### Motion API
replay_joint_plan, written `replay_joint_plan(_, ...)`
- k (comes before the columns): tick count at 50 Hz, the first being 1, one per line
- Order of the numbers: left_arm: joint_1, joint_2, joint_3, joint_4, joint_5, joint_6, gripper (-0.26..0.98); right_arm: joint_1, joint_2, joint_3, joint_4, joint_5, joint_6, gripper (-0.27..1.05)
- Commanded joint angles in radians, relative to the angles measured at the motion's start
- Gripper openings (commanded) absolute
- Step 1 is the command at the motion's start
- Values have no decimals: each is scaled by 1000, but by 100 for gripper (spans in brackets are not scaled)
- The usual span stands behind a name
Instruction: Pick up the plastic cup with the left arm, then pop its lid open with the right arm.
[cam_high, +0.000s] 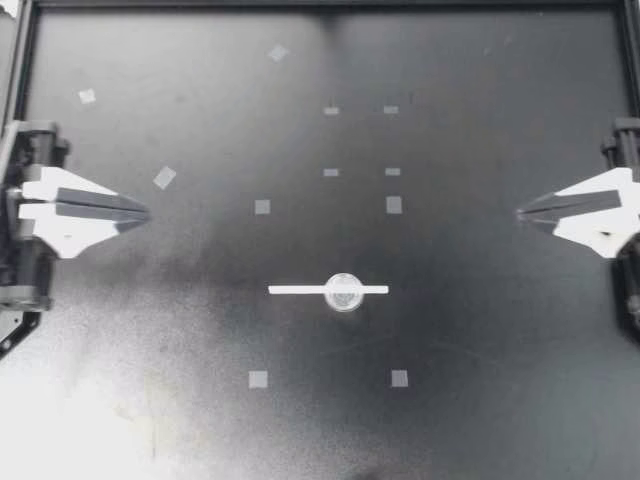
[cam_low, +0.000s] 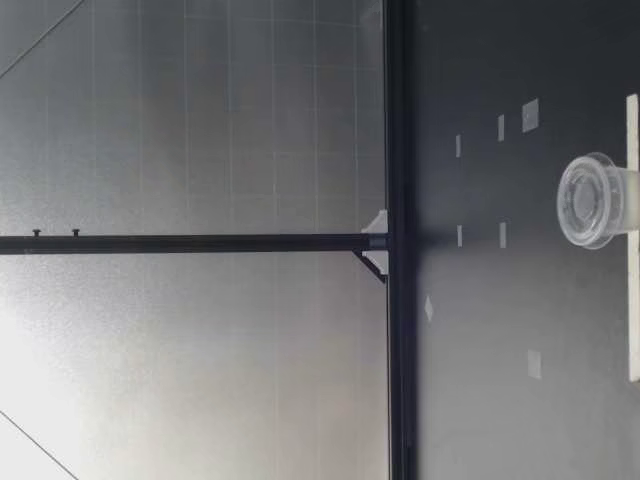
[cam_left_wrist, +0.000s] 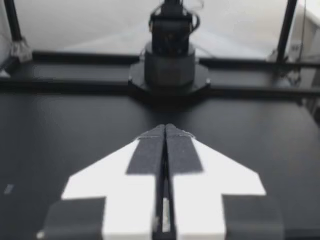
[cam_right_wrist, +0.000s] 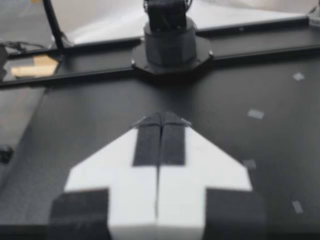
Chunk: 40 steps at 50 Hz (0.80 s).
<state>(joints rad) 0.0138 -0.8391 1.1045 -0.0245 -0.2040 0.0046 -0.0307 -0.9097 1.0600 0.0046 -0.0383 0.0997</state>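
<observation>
From above, the left gripper (cam_high: 143, 213) sits at the left edge of the dark counter (cam_high: 480, 420). Its two fingers are pressed together into a point and hold nothing. The right gripper (cam_high: 522, 213) mirrors it at the right edge, also closed up tight and empty. Between them, toward the near side of the counter, a small clear cup (cam_high: 344, 291) stands on a thin white strip (cam_high: 295, 289) that runs left to right. The cup sits a little right of the strip's middle and is well apart from both grippers. Small grey tape squares (cam_high: 258, 379) are scattered over the counter around it.

From counter height, the cup (cam_low: 592, 200) rests on the strip (cam_low: 632, 320), close to the camera. The tape squares (cam_low: 530, 114) lie farther off. Beyond the counter's far edge, a dark post (cam_low: 200, 243) rises against a pale wall.

In the left wrist view, the left gripper (cam_left_wrist: 165, 129) has its fingers meeting at the tips above bare counter. The base of the other arm (cam_left_wrist: 170, 70) is straight ahead.

In the right wrist view, the right gripper (cam_right_wrist: 161, 118) is likewise fully closed with nothing held. The opposite arm's base (cam_right_wrist: 170, 47) lies ahead, and tape squares (cam_right_wrist: 255, 114) are off to one side.
</observation>
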Motion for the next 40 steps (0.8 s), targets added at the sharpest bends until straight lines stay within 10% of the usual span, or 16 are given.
replay_joint_plan(1,5,49,-44,-2,3,5,-6,-11,43,-64,2,35,2,-14)
replay_joint_plan(18,5,262,-43,-2,-109,5,3,-11,239,-146,2,75,60,-14)
replay_joint_plan(40,3,543,-64,-2,-301,-6,51,-11,426,-187,2,69,69,-14)
